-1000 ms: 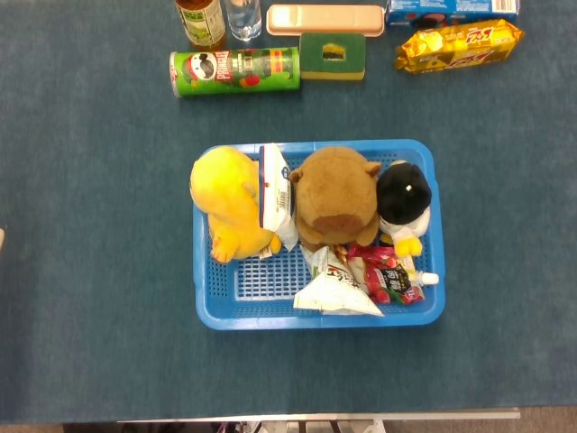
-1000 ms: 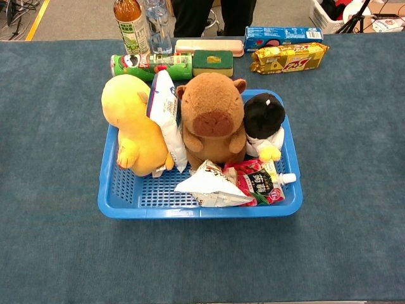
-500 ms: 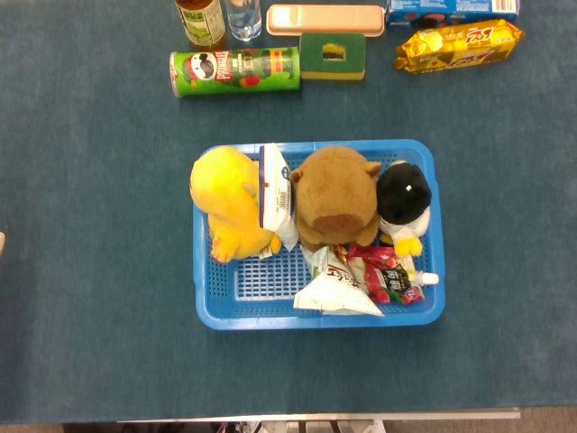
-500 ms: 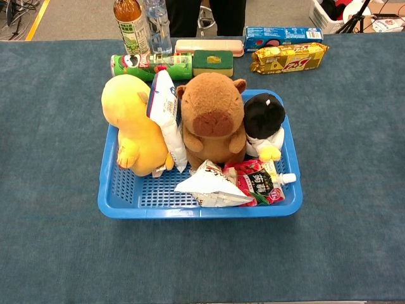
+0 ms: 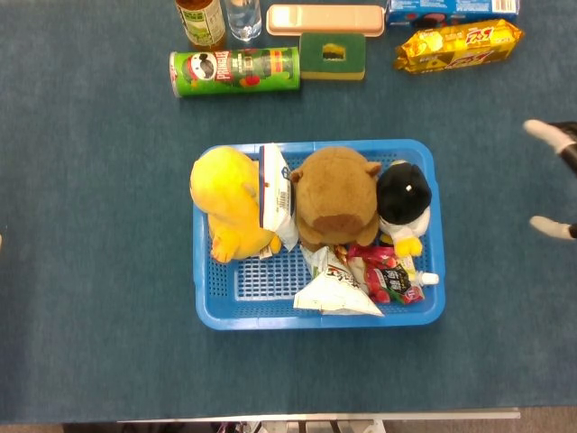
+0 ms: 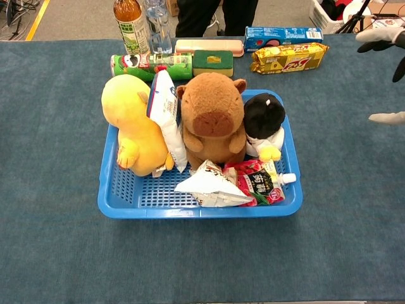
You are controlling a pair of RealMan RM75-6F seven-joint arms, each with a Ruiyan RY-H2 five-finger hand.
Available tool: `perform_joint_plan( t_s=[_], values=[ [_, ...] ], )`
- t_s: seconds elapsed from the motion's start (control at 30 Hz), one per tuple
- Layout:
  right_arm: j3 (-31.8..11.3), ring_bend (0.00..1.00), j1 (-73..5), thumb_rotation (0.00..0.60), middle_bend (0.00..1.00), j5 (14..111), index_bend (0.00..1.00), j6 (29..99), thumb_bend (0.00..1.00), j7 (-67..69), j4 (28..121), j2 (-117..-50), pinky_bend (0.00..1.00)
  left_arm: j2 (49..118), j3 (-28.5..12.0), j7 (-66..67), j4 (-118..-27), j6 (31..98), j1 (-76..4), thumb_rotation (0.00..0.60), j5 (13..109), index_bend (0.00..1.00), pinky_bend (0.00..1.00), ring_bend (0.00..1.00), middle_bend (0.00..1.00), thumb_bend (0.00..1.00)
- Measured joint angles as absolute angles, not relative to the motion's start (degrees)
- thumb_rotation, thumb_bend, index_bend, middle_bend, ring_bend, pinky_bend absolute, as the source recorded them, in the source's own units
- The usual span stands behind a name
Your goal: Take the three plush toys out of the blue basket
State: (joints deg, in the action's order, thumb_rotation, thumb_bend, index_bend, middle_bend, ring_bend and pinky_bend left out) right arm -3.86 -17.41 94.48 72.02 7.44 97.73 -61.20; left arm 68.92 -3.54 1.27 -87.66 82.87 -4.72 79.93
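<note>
The blue basket (image 5: 209, 298) (image 6: 123, 201) sits mid-table and holds three plush toys side by side. A yellow plush (image 5: 228, 200) (image 6: 133, 123) is at its left, a brown capybara plush (image 5: 335, 194) (image 6: 212, 117) in the middle, a black penguin plush (image 5: 403, 200) (image 6: 264, 120) at the right. My right hand (image 5: 554, 180) (image 6: 387, 69) shows at the right edge of both views, fingers spread and holding nothing, well to the right of the basket. My left hand is out of sight.
Snack packets (image 5: 359, 280) and a white pouch (image 5: 275, 189) also lie in the basket. Along the far side are a green chip can (image 5: 234, 71), a green sponge (image 5: 333, 55), bottles (image 5: 200, 20), a pink case (image 5: 325, 18), a yellow biscuit pack (image 5: 458, 43) and a blue box (image 6: 283, 37).
My right hand has come into view at the right edge; it was not visible before. The basket and toys have not moved.
</note>
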Motion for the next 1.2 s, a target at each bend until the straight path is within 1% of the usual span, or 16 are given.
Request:
perform_joint_plan(
  t_s=[0.23, 0.37, 0.53, 0.87, 1.2],
  values=[
    [-3.76, 0.18, -20.64, 0.600, 0.23, 96.55, 0.15, 69.33, 0.00, 6.72, 99.57, -61.01, 0.44, 69.03, -3.64, 0.66, -87.13, 82.09, -5.22, 0.600, 80.17, 0.41, 0.52, 0.28, 0.11, 0.25],
    [-3.62, 0.18, -21.90, 0.600, 0.23, 96.23, 0.15, 67.29, 0.00, 5.14, 100.37, -61.02, 0.44, 69.19, -3.75, 0.03, -86.51, 81.40, -5.66, 0.600, 80.21, 0.41, 0.52, 0.28, 0.11, 0.25],
    [-3.60, 0.18, -23.47, 0.600, 0.23, 94.92, 0.17, 64.24, 0.00, 2.42, 101.65, -60.55, 0.44, 69.36, -3.71, -0.71, -85.89, 81.08, -5.74, 0.600, 80.15, 0.41, 0.52, 0.28, 0.11, 0.25],
    [-5.21, 0.18, -28.68, 0.600, 0.23, 87.12, 0.18, 54.79, 0.00, -5.84, 106.91, -58.25, 0.44, 69.52, -3.62, -1.50, -85.37, 81.13, -5.63, 0.600, 80.28, 0.41, 0.52, 0.29, 0.11, 0.25],
    [-6.61, 0.18, -32.60, 0.600, 0.23, 78.09, 0.18, 48.89, 0.00, -8.51, 109.79, -57.84, 0.44, 69.46, -3.46, -2.23, -85.08, 80.99, -5.56, 0.600, 80.41, 0.41, 0.52, 0.29, 0.11, 0.25]
  ],
)
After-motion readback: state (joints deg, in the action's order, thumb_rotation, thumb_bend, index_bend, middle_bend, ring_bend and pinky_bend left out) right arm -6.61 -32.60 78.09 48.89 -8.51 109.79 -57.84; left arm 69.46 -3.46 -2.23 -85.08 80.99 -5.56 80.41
